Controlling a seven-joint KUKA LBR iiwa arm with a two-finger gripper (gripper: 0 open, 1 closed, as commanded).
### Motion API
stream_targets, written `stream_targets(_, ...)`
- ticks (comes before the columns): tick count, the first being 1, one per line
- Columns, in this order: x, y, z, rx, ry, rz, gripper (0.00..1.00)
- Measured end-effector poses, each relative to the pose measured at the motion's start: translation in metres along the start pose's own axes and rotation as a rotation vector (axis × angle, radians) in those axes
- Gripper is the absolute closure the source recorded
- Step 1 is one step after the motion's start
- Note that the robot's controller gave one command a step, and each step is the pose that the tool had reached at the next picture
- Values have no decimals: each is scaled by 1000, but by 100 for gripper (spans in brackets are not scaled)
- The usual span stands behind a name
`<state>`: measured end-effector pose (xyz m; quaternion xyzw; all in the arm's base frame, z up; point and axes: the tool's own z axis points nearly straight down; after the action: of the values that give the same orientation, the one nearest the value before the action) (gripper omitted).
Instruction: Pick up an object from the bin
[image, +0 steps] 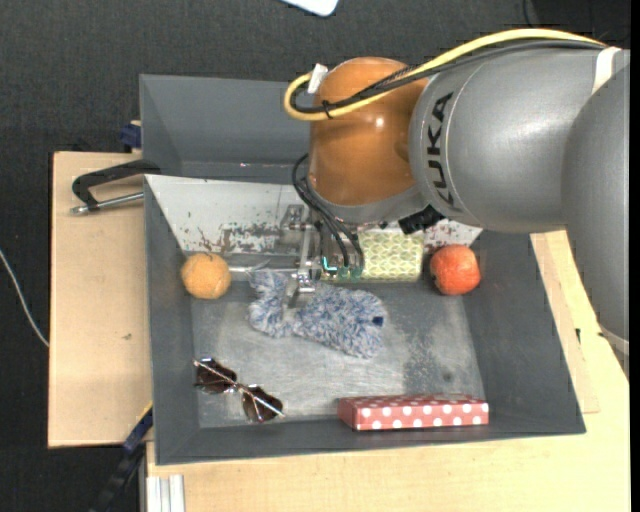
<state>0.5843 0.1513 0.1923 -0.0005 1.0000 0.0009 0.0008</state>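
Your claw (303, 285) sits low over the upper left end of the blue-and-white shaggy cloth (325, 320) in the middle of the bin (170, 330). You cannot tell how far open it is (its own mechanism hides that), nor whether it has hold of anything. The likely trouble is that the soft pile slips free or trails on a lift. The pale gridded block (390, 256) just beside the claw may get nudged. The orange ball (206, 275) and sunglasses (238, 390) lie well apart.
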Motion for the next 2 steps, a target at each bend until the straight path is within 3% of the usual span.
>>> stream_targets(1,0,0,0,0,0,1,0)
stream_targets(2,-1,-6,28,-1,-6,-79,0)
